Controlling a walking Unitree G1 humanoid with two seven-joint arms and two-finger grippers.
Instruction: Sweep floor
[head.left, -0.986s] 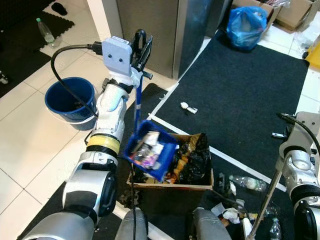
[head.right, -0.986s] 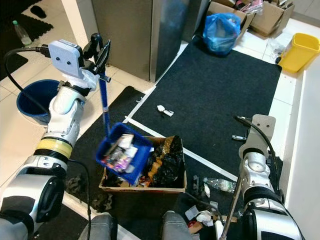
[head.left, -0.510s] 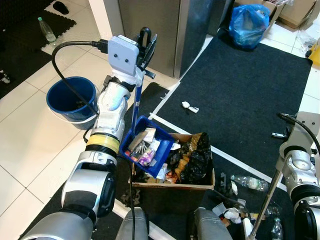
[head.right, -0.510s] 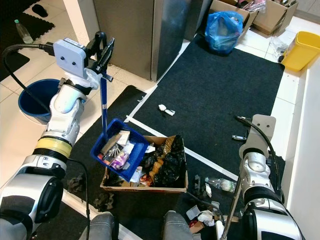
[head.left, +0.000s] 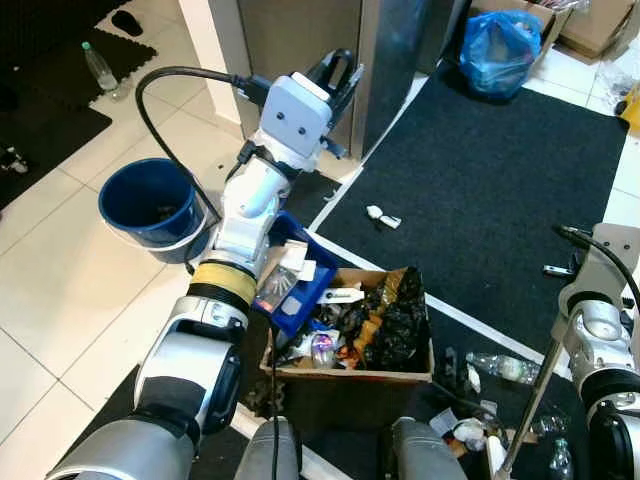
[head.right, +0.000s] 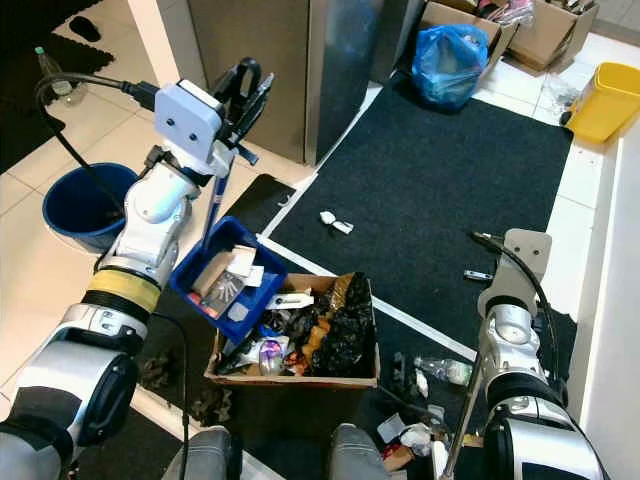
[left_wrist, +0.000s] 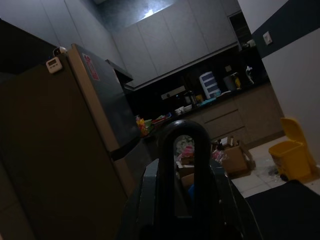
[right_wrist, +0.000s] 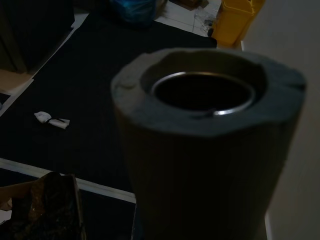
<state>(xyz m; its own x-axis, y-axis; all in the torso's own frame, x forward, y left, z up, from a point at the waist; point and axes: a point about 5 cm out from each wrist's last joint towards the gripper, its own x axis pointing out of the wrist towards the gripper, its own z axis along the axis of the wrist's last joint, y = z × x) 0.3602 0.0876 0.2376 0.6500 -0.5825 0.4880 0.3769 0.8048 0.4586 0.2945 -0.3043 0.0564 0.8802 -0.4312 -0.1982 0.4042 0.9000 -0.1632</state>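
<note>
My left gripper (head.left: 335, 80) is raised in front of the grey fridge and shut on the top of the blue dustpan handle (head.right: 212, 205); the handle's black loop (left_wrist: 182, 170) stands between the fingers. The blue dustpan (head.left: 295, 280) hangs tilted against the left rim of the cardboard box (head.left: 350, 372), with a few scraps still in it. Wrappers and a black bag fill the box. Low on the right, my right arm (head.left: 595, 320) holds a silver broom pole (head.left: 530, 415); its grey foam end (right_wrist: 207, 130) is close to the wrist camera.
A blue bucket (head.left: 150, 200) stands on the tiles to the left. On the black mat (head.left: 500, 170) lies a white scrap (head.left: 378, 215). A plastic bottle (head.left: 495, 365) and litter (head.left: 465, 432) lie right of the box. A blue bag (head.left: 497, 50) and yellow bin (head.right: 598, 100) stand behind.
The left arm swung right and lifted the dustpan higher against the box. Most of its litter has slid into the box. The right arm has stayed put.
</note>
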